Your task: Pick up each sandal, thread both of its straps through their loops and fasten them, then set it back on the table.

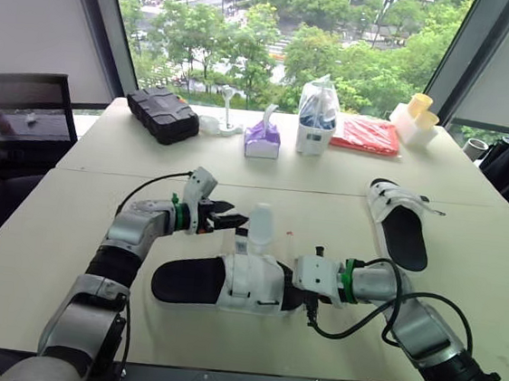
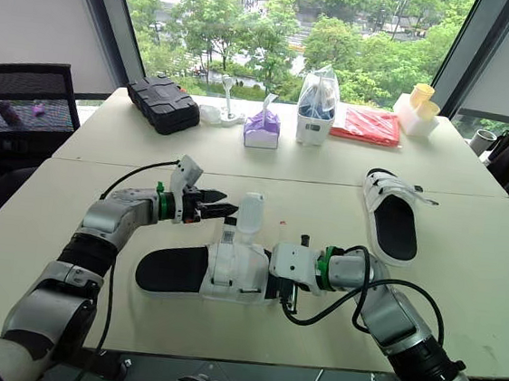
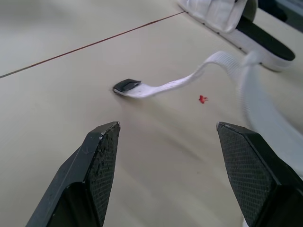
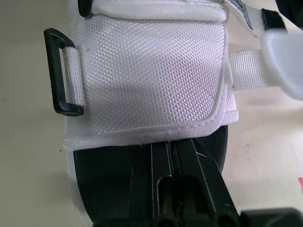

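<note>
Sandal point(image 1: 226, 283): laid flat on table point(image 1: 51, 224), near front edge; strap point(image 1: 260, 226) raised, unthreaded. Right end effector point(image 4: 176, 146): clenched, pressed onto insole. Left end effector point(image 1: 236, 218): released, beside strap. Risk: limp strap may be missed; sandal may be dragged.

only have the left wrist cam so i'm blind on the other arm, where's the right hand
observer: the right hand is shut, fingers lying on the black footbed of the near sandal, tips under its white upper
operator: is its loop threaded
observer: no, the black loop at its side has no strap through it
operator: where's my left hand relative to it
observer: the left hand is over the table, just beyond that sandal
</note>
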